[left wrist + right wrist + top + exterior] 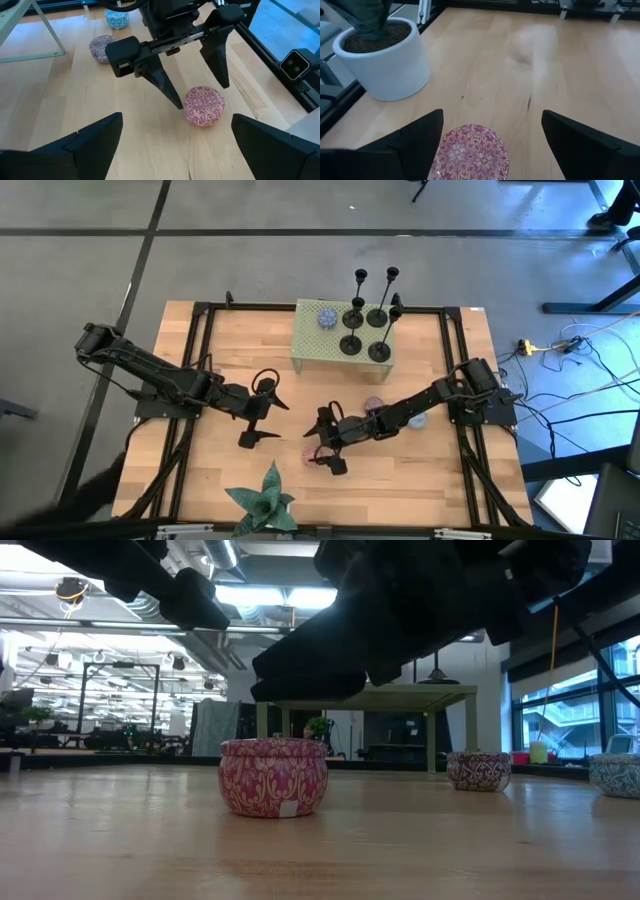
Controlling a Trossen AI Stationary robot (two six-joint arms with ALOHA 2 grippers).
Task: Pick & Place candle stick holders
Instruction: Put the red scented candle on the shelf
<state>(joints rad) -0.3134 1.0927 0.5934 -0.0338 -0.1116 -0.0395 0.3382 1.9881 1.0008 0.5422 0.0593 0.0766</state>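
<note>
**Q:** Layout, from left to right across the table?

**A:** At far left my left gripper (pixel 262 412) hangs over bare wood (pixel 210 470), fingers spread wide and grasping nothing. Near the front edge stands a potted plant (pixel 263 498) with green pointed leaves in a white pot (pixel 387 60). Right of centre my right gripper (pixel 322 448) hovers over a pink patterned tin (pixel 203 105), fingers parted to either side of it and not clenched; whether they touch it I cannot tell.

**Q:** Where are the candle stick holders?

**A:** The candle stick holders (pixel 366 320) stand upright at the table's far edge, well apart from both of my grippers. Four round bases rest on the right part of a pale green stand (pixel 312 345). They are black, with thin stems of differing height.

**Q:** Other items?

**A:** A blue-and-white patterned ball (pixel 327 317) sits on the stand's left part. Beneath my right forearm lie two further tins, one purple-patterned (pixel 101 48) and one blue-patterned (pixel 116 19), near each other.
</note>
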